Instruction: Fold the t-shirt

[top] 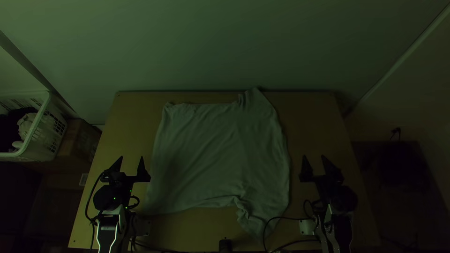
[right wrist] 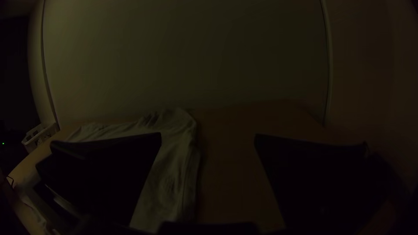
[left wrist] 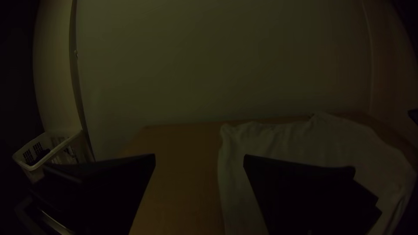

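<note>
Top view. We log a pale, soft-knit t-shirt [top: 211,154] spread over most of the middle of the wooden table [top: 328,117]. One corner [top: 257,98] points to 1 o'clock and meets the far edge, puckered at its base; another corner [top: 262,225] runs to 5 o'clock, the hem beside it curved and bunched. Left gripper [top: 131,158] at 9 o'clock, tapered fingers wide apart. Right gripper [top: 313,156] at 3 o'clock, also spread wide. Past the table, between 9 and 10: a white slotted plastic basket [top: 46,140] holding dark and pale cloth; brown box [top: 77,136] beside it. Small black cylinder [top: 225,245] at 6.

Left wrist view. We find the left gripper [left wrist: 199,157] wide, wood and the shirt's long side edge between its flat black fingers. Dark contents show in the basket.

Right wrist view. Right gripper [right wrist: 208,135] wide, gripping nothing; between its fingers we see wood and the shirt's rippled edge.
</note>
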Robot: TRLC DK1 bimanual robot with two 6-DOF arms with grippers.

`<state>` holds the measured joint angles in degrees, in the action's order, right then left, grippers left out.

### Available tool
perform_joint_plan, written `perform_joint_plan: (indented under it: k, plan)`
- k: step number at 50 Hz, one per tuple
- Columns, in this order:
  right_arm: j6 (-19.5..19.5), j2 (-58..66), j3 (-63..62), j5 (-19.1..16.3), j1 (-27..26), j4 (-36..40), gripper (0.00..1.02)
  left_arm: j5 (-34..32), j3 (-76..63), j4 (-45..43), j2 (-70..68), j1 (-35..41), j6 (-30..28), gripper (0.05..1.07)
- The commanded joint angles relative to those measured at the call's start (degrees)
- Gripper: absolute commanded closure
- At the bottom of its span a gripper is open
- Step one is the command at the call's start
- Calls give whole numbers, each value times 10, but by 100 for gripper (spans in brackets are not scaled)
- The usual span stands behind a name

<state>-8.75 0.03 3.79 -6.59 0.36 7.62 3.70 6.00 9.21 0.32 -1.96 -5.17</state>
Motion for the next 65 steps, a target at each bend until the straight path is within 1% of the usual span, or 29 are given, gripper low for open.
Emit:
perform_joint_plan:
  k: [1, 27, 36, 40, 43, 50, 53, 59, 65]
  plan:
    - [-6, -2, -5, 3, 2, 11, 4, -1, -27, 5, -3, 3, 2, 10]
    - [-6, -2, -5, 3, 3, 11, 4, -5, -27, 5, -3, 4, 2, 10]
    - [-5, -2, -5, 3, -6, 11, 4, -5, -27, 6, -3, 3, 2, 10]
    - [-12, -2, -5, 3, 6, 11, 4, -5, -27, 5, -3, 4, 7, 10]
    - [-12, -3, -5, 16, 8, 11, 4, -5, -27, 5, -3, 4, 14, 10]
    - [-13, -4, -5, 17, 3, 6, 4, -5, -27, 2, -5, -3, 11, 10]
    - [-15, -4, -5, 20, -6, -9, 4, 1, -29, -14, -5, -8, 11, 10]
    - [-18, -4, 12, 20, -15, -16, 4, 1, -14, -30, -5, -8, 21, 10]
    - [-12, -3, 34, 21, -26, -32, 4, 1, -3, -64, -5, -7, 27, 10]
